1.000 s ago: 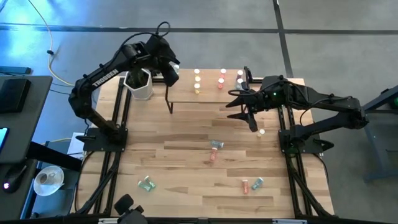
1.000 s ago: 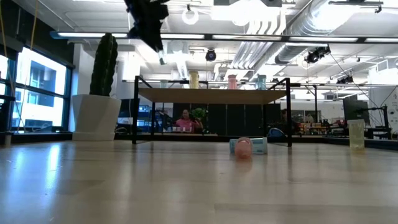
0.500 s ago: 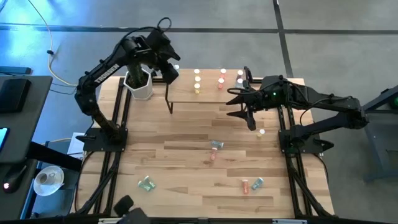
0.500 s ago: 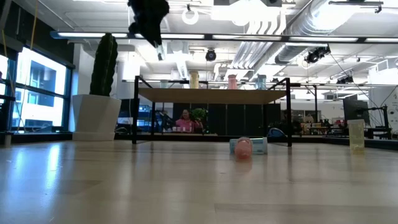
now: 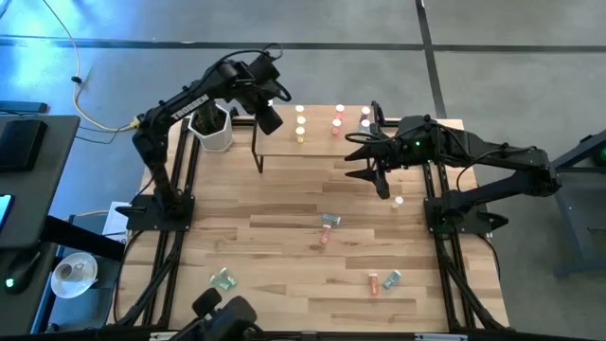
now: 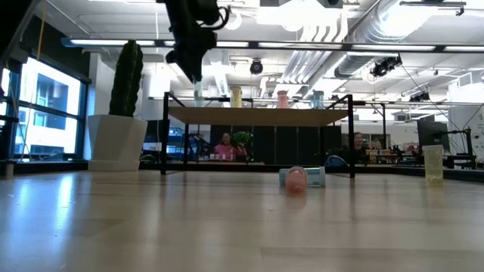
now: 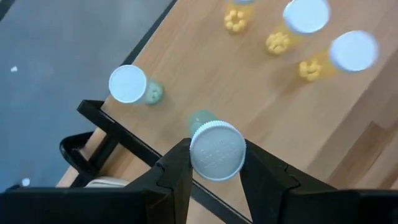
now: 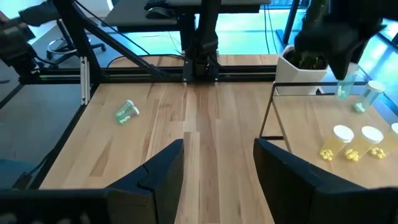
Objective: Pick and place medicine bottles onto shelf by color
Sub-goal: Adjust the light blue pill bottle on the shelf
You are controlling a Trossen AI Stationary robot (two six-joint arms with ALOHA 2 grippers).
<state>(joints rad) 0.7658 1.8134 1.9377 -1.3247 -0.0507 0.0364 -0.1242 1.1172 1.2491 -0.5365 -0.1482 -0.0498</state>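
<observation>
The left gripper [image 7: 214,168] is closed on a green bottle [image 7: 216,149], white cap up, held above the left end of the shelf [image 5: 284,144]. In the left wrist view a second green bottle [image 7: 130,85] stands on the shelf near its black corner leg, apart from the held one. Three yellow bottles [image 5: 300,123] stand in a row farther along the shelf, followed by pink bottles [image 5: 336,123] and pale blue bottles [image 5: 365,119].

The right gripper [image 8: 217,162] hangs above the table just in front of the shelf's right end, fingers spread wide and holding nothing.

Loose bottles lie on the table [image 5: 284,237]: a teal bottle [image 5: 330,220] beside a pink bottle [image 5: 325,238] near the centre, another green one [image 5: 223,279] at front left, and a pink-and-blue pair [image 5: 383,280] at front right. A potted cactus [image 5: 210,128] stands at the shelf's left end.
</observation>
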